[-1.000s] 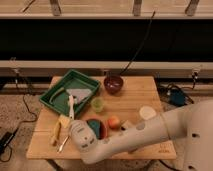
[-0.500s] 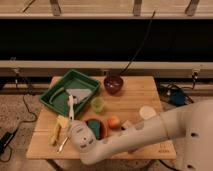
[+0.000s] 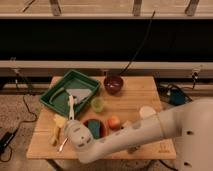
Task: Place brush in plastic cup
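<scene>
Gripper [image 3: 70,131] mostly hidden behind the bulky white arm [image 3: 130,135] at 7 o'clock of the wooden table [image 3: 140,95]; fingers hard to make out, spread wide, pinching nothing visible. Part of the white gripper reaching over the near rim of the green tray [image 3: 55,97]. Plastic cup [image 3: 97,104] standing just beside the tray at its 4 o'clock, apart from the brush. Dark bowl [image 3: 113,84] at 12 o'clock. Bare tabletop toward 2 o'clock; right edge cut off by the arm.
</scene>
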`<state>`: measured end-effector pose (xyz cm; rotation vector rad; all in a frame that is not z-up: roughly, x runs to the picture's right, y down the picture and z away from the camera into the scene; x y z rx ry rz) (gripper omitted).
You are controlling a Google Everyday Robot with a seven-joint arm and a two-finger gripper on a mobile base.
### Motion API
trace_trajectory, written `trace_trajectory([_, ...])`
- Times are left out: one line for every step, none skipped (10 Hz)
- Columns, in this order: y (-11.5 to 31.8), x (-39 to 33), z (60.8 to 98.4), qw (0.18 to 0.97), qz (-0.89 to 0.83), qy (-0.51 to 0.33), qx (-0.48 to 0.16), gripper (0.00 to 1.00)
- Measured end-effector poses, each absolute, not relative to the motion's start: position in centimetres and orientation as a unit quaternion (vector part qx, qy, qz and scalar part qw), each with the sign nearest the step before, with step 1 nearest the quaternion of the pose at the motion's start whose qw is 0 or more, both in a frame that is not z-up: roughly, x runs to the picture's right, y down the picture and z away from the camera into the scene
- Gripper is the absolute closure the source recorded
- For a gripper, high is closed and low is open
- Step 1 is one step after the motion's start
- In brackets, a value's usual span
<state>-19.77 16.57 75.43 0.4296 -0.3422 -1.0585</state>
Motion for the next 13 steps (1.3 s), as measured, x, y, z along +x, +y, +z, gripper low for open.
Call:
trace_trajectory([16.5,-20.1,75.4,0.827,-0.498,-0.164,0.204,0.2])
trace_trajectory([16.6,-20.4,75.3,0.825,-0.499,-0.167,0.205,0.24])
trace_trajectory([16.7,-20.6,75.3,0.824,-0.499,-0.172,0.206,0.34])
trace_trajectory([16.7,-20.8,75.1,0.823,-0.5,-0.175,0.207,0.44])
trace_trajectory([16.9,-20.9,75.1,0.822,-0.5,-0.179,0.206,0.53])
trace_trajectory([17.2,-21.1,75.0,0.822,-0.499,-0.184,0.205,0.63])
trace_trajectory([17.3,-21.1,74.9,0.822,-0.499,-0.186,0.204,0.73])
trace_trajectory([17.4,-21.1,74.8,0.822,-0.498,-0.188,0.202,0.84])
trace_trajectory([17.4,-21.1,74.8,0.822,-0.497,-0.189,0.202,0.93])
trace_trajectory([17.5,-21.0,74.7,0.823,-0.497,-0.19,0.2,0.99])
trace_trajectory([17.4,-20.9,74.7,0.823,-0.497,-0.189,0.2,1.0])
trace_trajectory([17.5,-20.8,74.6,0.823,-0.497,-0.189,0.199,1.0])
trace_trajectory([17.5,-20.8,74.6,0.823,-0.498,-0.189,0.198,1.0])
